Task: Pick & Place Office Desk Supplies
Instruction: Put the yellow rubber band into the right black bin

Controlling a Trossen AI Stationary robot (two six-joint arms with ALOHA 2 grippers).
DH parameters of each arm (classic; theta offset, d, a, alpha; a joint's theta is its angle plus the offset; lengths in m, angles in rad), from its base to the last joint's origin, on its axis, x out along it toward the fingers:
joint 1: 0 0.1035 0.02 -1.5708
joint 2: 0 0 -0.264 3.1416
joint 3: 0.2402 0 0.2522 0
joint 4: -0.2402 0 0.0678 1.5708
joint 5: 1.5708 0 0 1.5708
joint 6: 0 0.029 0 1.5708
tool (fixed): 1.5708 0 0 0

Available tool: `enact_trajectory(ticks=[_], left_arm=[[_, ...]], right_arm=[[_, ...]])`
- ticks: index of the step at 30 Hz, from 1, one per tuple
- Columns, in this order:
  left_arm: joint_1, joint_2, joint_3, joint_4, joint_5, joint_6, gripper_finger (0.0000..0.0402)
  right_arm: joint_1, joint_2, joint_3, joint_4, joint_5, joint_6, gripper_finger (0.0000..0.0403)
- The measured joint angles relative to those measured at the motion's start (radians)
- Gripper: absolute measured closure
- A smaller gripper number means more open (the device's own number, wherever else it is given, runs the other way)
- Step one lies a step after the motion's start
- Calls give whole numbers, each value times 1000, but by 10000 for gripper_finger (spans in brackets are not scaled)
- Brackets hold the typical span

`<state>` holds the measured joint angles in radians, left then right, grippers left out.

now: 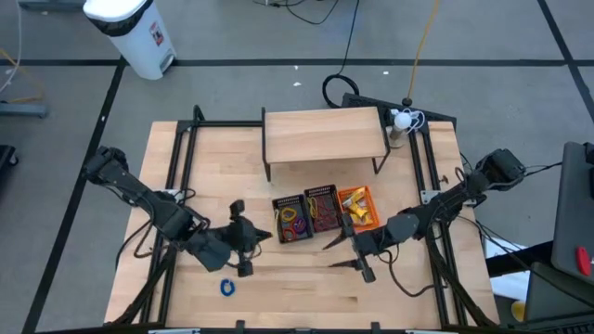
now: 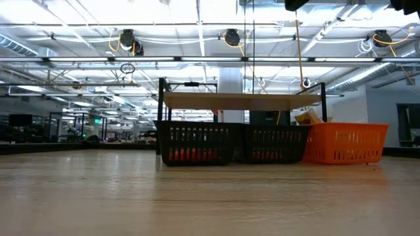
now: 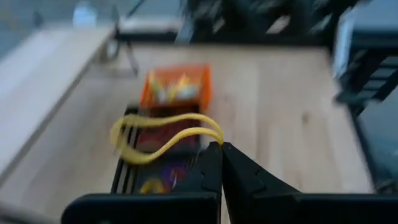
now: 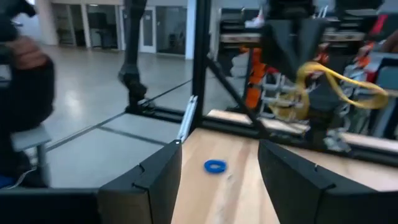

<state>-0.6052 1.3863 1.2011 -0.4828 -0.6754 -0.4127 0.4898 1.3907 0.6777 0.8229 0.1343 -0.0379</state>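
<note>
**Yellow band pinched above the table**

While its fingers are clenched tip to tip, the left gripper (image 3: 221,149) pinches a yellow elastic loop (image 3: 163,137), which curls out from the tips and hangs in the air. In the high view this gripper (image 1: 263,236) sits left of the bins, pointing toward 3 o'clock at the left black bin (image 1: 292,219), which holds coloured rings and loops. The middle black bin (image 1: 322,211) holds reddish bands, and the orange bin (image 1: 358,208) at the row's right end holds yellow pieces.

The right gripper (image 4: 219,163) has its fingers spread wide and nothing between them; in the high view it (image 1: 340,253) lies at about 5 o'clock from the bins.

A blue ring (image 1: 226,288) lies on the table (image 1: 297,297) at about 7 o'clock from the left gripper. A wooden shelf (image 1: 325,134) stands at 12 o'clock behind the bins.
</note>
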Motion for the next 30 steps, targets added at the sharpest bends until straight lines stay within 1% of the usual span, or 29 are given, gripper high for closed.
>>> enact_trajectory(ticks=[2,4,9,12,18,27,30], left_arm=[[0,3,1,92,2,78,401],[1,4,1,136,11,112,401],[1,4,0,149,12,113,401],[6,4,-24,208,16,128,401],[37,6,-58,367,127,214,401],[103,88,-67,548,314,313,401],[126,117,-67,615,343,326,401]], right_arm=[[-18,0,0,18,0,-28,202],[-36,0,0,25,0,-49,202],[-77,0,0,19,0,-57,202],[-97,0,0,20,0,-57,202],[-112,0,-1,41,0,-56,202],[-112,0,-1,50,0,-55,202],[-112,0,-1,49,-1,-56,202]])
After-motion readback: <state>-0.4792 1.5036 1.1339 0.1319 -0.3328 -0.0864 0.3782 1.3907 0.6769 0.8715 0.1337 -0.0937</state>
